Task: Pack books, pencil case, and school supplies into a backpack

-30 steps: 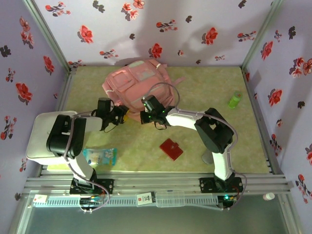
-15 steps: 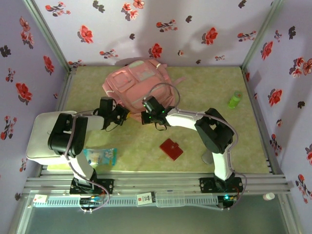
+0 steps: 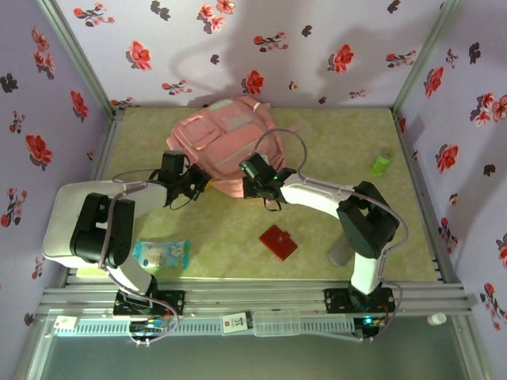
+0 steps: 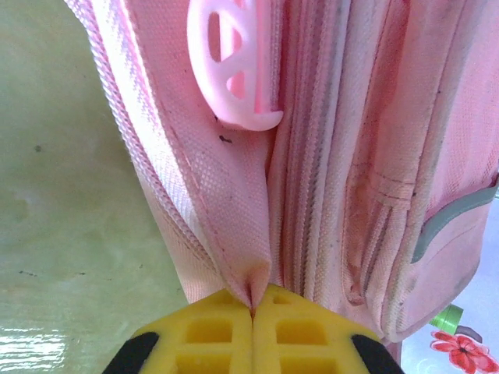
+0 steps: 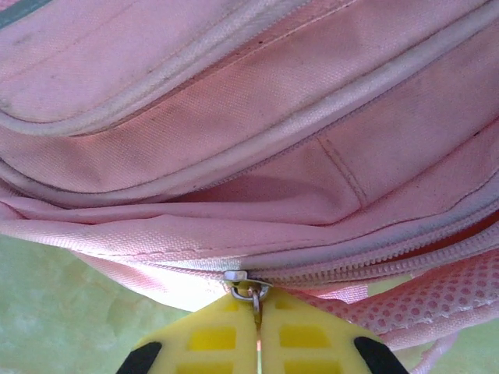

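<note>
1. The backpack (image 3: 226, 146) lies on the far middle part of the table (image 3: 333, 134), with both arms reaching to its near edge.
2. The left gripper (image 3: 198, 185) is at the near left corner of the backpack. In the left wrist view its yellow pads (image 4: 207, 331) are pressed fully together, and they pinch a pointed fold of the pink fabric (image 4: 248, 273) between them.
3. The right gripper (image 3: 249, 179) is at the near edge of the backpack, a little right of the left one. In the right wrist view its pads (image 5: 210, 339) are also closed together, and they clamp the small metal zip pull (image 5: 245, 290), which hangs from the zip line (image 5: 374, 261) just above them.
4. A pale plastic ring piece (image 4: 234, 70) sits on the backpack beyond the left gripper, apart from the pads.
5. The red square piece (image 3: 278, 241) lies on the table near the front, well apart from both grippers.
6. The blue book (image 3: 162, 254) lies at the near left, partly covered by the left arm.
7. The grey pouch (image 3: 339, 255) is partly hidden behind the right arm.
8. From above, the black wrist bodies cover the fingertips, so the grips cannot be made out there.
9. A small green object (image 3: 383, 162) is at the right edge of the table; what it is, I cannot tell.
</note>
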Controlling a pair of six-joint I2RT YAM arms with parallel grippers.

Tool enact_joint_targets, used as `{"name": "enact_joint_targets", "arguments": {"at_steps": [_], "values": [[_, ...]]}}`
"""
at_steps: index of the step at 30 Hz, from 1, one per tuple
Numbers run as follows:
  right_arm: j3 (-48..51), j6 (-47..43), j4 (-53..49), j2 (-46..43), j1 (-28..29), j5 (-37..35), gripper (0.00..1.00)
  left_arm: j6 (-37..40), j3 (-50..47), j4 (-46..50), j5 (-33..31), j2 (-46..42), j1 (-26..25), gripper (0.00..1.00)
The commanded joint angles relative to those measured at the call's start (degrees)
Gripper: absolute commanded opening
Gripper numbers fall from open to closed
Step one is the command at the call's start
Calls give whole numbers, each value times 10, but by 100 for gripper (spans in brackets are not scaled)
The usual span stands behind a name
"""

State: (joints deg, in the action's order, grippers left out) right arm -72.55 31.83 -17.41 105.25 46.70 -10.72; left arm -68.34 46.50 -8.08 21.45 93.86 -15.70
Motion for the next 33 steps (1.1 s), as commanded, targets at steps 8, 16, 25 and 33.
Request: {"name": "enact_joint_targets", "arguments": {"at_steps": [8,16,25,33], "values": [[-30,-35,-9,47,-18,12,24,26,15,23,-30,-21,6,0],[-25,-32,-14,35,-18,-32,9,36,18,35,-38,-22,7,0],[81,-13,10,-67,-68,-116,5,70,25,73,-72,-31,12,0],[105,-33,28,-90,-102,-34,0,85,40,84,-70,-28,9,0]]}}
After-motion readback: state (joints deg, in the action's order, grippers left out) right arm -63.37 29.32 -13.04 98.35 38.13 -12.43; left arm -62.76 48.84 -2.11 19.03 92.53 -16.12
